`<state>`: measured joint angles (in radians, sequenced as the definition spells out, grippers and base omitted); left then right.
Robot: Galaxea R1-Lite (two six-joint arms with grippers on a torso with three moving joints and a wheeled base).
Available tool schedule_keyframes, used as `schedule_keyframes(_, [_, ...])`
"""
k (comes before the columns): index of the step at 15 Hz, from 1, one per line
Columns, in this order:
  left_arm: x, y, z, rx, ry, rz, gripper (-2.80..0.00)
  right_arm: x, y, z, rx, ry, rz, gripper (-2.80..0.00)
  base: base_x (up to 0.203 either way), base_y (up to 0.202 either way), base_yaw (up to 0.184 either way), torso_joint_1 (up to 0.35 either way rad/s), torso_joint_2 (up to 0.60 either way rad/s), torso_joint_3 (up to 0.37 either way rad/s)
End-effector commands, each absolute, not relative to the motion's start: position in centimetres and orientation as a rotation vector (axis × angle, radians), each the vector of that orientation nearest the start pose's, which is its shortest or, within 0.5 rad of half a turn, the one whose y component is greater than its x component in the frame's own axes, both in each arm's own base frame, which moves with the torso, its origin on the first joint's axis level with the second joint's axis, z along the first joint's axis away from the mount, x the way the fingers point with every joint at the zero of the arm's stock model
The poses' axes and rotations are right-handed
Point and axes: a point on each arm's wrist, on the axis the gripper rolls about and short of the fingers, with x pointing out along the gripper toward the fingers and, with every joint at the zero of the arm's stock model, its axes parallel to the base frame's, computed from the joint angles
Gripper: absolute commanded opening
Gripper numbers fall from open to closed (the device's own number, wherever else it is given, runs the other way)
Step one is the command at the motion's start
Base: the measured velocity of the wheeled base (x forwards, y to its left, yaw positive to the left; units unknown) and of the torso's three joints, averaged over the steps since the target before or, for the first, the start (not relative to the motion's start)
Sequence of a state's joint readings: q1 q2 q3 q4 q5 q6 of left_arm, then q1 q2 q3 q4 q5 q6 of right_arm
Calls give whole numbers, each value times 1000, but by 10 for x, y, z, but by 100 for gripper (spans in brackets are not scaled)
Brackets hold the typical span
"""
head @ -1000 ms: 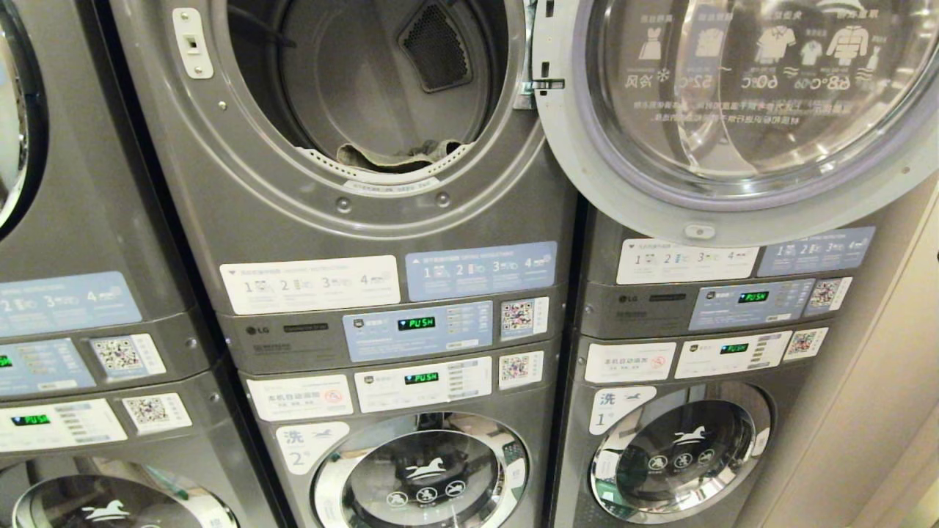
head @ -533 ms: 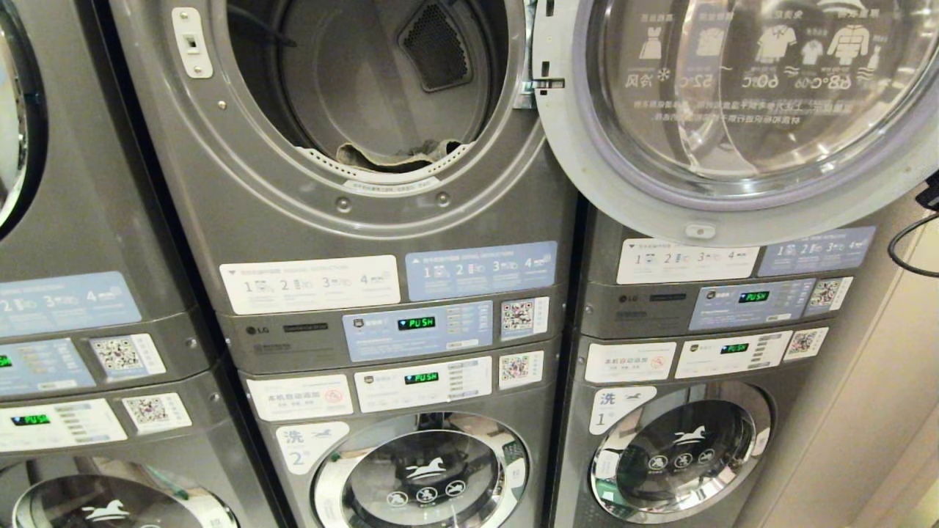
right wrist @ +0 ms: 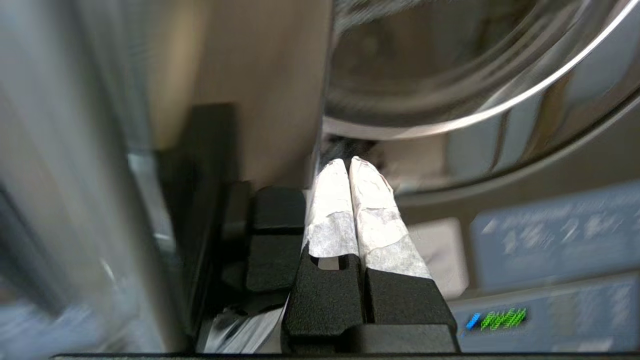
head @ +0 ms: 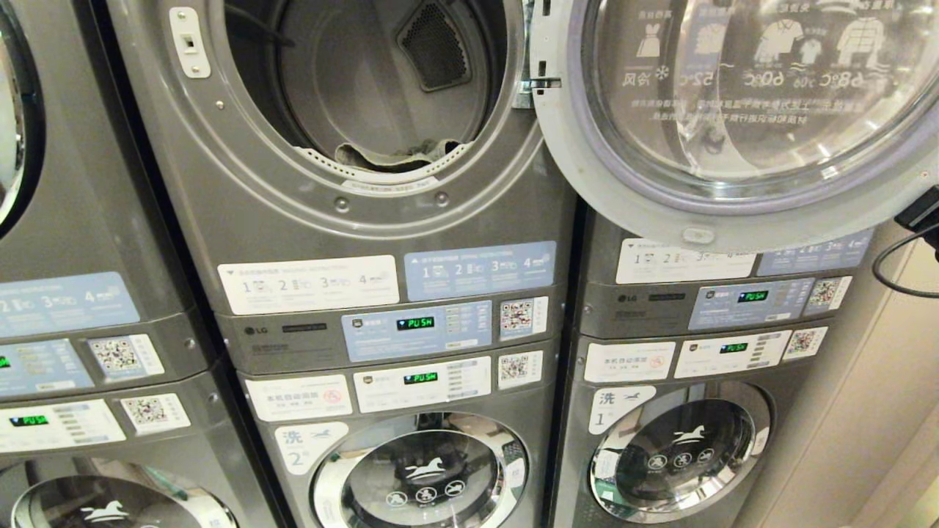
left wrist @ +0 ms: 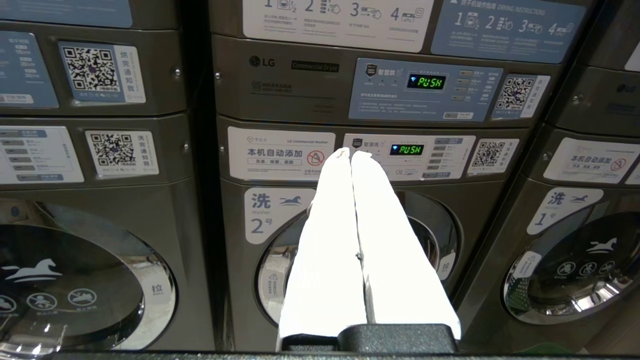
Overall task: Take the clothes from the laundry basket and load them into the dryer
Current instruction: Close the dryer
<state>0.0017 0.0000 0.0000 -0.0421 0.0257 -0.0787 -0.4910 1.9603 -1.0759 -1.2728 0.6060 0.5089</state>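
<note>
The right gripper (right wrist: pixel 349 162), fingers pressed together and holding nothing, sits just beside the open dryer door (head: pixel 722 213). Pushing it off-centre risks slipping past the rim, leaving the clothes (head: pixel 392 155) unsealed

— Where's the dryer (head: pixel 367 110)?
— Grey, upper drum, its mouth uncovered. Its round glass door (head: pixel 741 110) hangs swung wide, rim just beyond the right gripper (right wrist: pixel 349 162) tips.
— And the clothes (head: pixel 396 155)?
— A crumpled pale bundle low at the drum's front lip, well away from that gripper.
</note>
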Motion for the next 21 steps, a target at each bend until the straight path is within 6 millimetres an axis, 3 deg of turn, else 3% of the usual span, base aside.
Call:
schedule_keyframes(1, [-22,1,76,-80,-30,26,-280,300,-143,244,290,-300,231,-280,0,0,0,0,0,0])
schedule_keyframes(7, [-22,1,76,-80,-30,27,-280,199,-58,244,275,-330,403,-280,0,0,0,0,0,0])
schedule_keyframes(10, [-22,1,76,-80,-30,28,-280,147,7,245,350,-335,722,-280,0,0,0,0,0,0])
schedule_keyframes(12, [-22,1,76,-80,-30,28,-280,106,36,244,427,-296,969,-280,0,0,0,0,0,0])
schedule_keyframes(14, [-22,1,76,-80,-30,28,-280,85,41,233,516,-153,996,-280,0,0,0,0,0,0])
schedule_keyframes(16, [-22,1,76,-80,-30,28,-280,85,40,235,567,-141,890,-280,0,0,0,0,0,0])
schedule_keyframes(21, [-22,1,76,-80,-30,26,-280,83,35,227,572,-111,812,-280,0,0,0,0,0,0])
